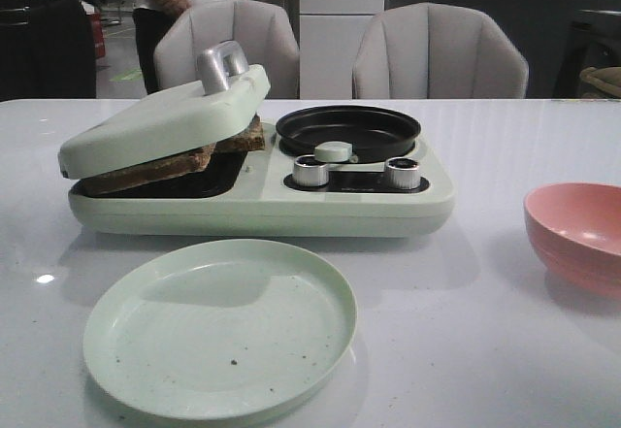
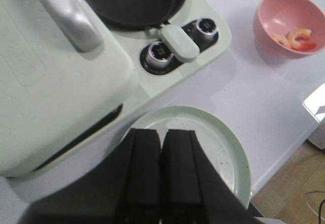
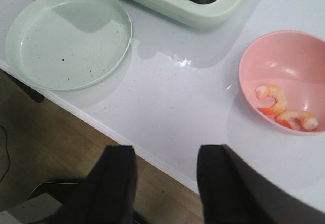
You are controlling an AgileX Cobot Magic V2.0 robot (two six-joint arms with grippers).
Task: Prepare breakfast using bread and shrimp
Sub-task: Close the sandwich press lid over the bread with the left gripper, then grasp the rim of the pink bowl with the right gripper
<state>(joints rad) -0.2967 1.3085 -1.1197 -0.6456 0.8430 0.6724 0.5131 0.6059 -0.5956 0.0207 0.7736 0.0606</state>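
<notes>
Browned bread lies sandwiched under the tilted lid; two curled shrimp lie in the bowl.

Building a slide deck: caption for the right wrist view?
Open right gripper above the table edge, two shrimp in a pink bowl, empty green plate nearby.

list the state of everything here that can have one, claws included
lid: propped ajar, resting on the bread
bread: toasted brown, sandwiched in the press
frying pan: empty
green plate: empty, a few dark crumbs
pink bowl: holds two shrimp
left claw: shut, holding nothing
right claw: open, holding nothing
</notes>
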